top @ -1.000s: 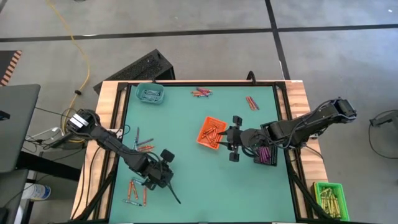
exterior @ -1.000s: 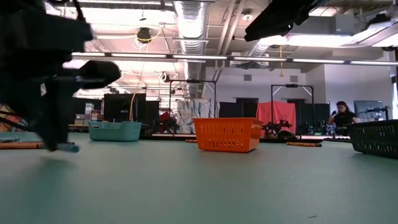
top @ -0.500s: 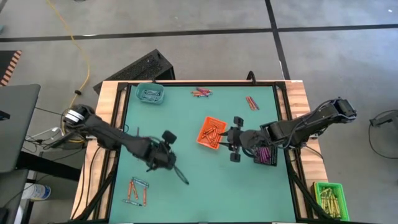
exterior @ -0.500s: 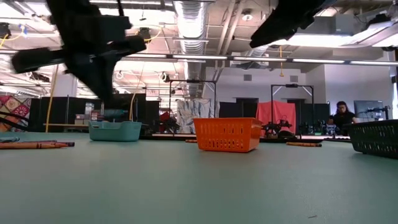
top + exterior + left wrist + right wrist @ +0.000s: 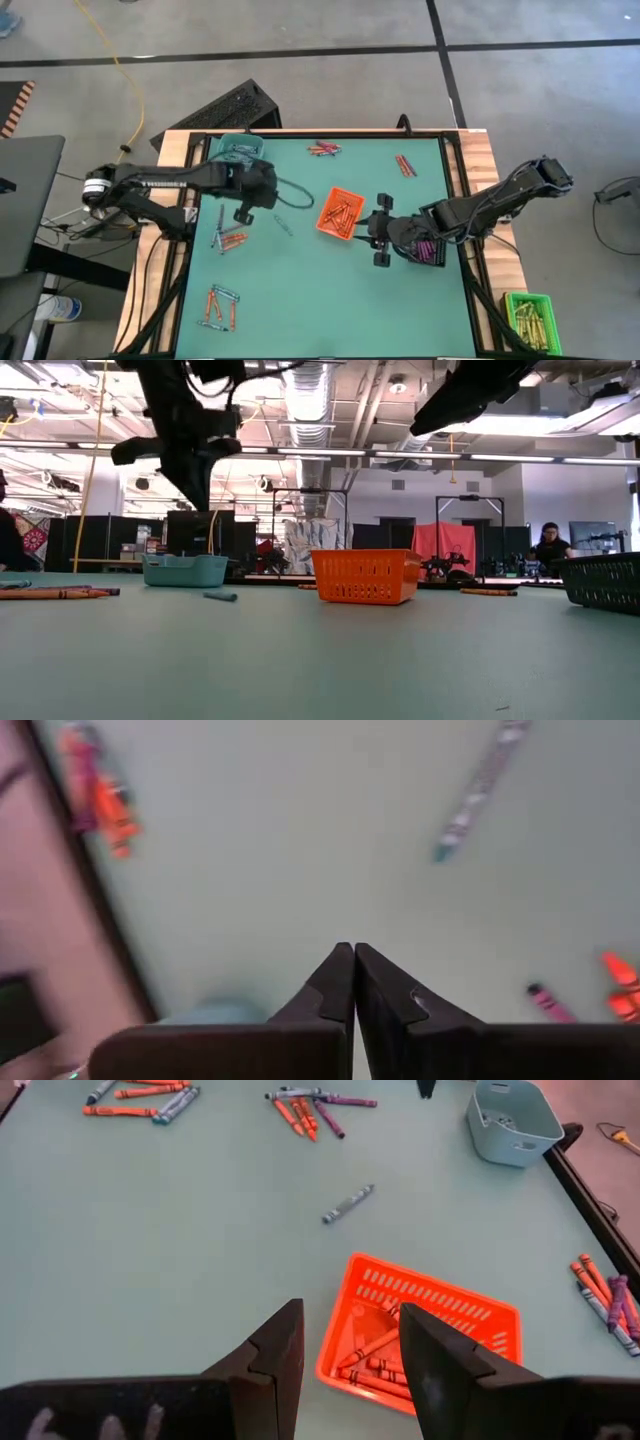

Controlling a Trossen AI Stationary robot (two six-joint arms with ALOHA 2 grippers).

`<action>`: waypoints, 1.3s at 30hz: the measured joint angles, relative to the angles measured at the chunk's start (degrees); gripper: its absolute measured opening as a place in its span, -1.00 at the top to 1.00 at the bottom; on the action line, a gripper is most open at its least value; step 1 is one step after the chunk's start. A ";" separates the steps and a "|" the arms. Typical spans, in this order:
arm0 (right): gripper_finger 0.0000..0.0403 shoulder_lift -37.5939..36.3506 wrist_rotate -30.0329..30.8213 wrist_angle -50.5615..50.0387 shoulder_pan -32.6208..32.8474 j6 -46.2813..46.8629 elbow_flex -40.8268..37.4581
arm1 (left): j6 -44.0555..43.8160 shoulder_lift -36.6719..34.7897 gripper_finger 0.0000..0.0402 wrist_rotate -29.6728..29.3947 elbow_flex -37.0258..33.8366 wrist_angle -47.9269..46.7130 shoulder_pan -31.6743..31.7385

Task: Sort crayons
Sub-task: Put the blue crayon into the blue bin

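Note:
My left gripper hangs shut and empty above the table, just near of the teal tray. A blue-grey crayon lies flat on the green mat between it and the orange tray. My right gripper hovers open over the orange tray's right edge, with nothing between its fingers. The orange tray holds orange-red crayons. Loose crayons lie in clusters at the left, near left, far middle and far right.
A dark tray with purple-pink crayons sits under my right arm. A green bin of yellow-olive sticks stands off the table's near right corner. Open mat lies in the table's near middle.
My left gripper has risen and swung from the near left cluster toward the table's far edge, up to the teal tray, turning as it went. The blue-grey crayon it carried at its tips has fallen and now lies on the mat left of the orange tray.

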 joint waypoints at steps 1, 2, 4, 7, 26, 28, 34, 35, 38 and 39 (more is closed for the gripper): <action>0.21 0.31 0.15 0.02 0.18 0.17 0.00 | 0.71 0.76 0.98 2.37 -0.36 0.82 1.43; 0.21 0.60 0.16 -0.19 0.15 0.40 0.00 | 1.28 1.72 0.96 4.19 -0.82 2.04 2.42; 0.21 2.11 0.25 0.20 -0.05 0.42 0.02 | 1.74 4.93 0.86 6.63 -1.08 3.92 3.35; 0.21 4.99 0.20 -0.13 -0.55 0.44 0.00 | 2.36 10.51 0.64 9.56 -1.08 8.05 3.11; 0.21 11.11 0.12 0.81 -1.50 1.46 0.03 | 4.11 27.82 0.42 16.76 2.40 19.82 0.78; 0.21 11.16 0.09 0.71 -1.37 1.51 0.02 | 3.72 28.47 0.45 16.98 3.16 19.32 0.76; 0.21 11.25 0.09 0.64 -1.36 1.91 0.02 | 3.46 28.80 0.66 17.33 4.74 17.68 0.76; 0.21 11.25 0.07 0.67 -1.36 1.91 0.02 | 3.48 28.88 0.70 17.30 5.07 17.30 0.76; 0.21 11.25 0.09 0.83 -1.36 1.95 0.02 | 4.44 28.89 0.82 17.24 5.19 17.35 0.76; 0.21 11.26 0.07 0.84 -1.36 1.95 0.02 | 4.51 28.89 0.87 17.24 5.19 17.37 0.76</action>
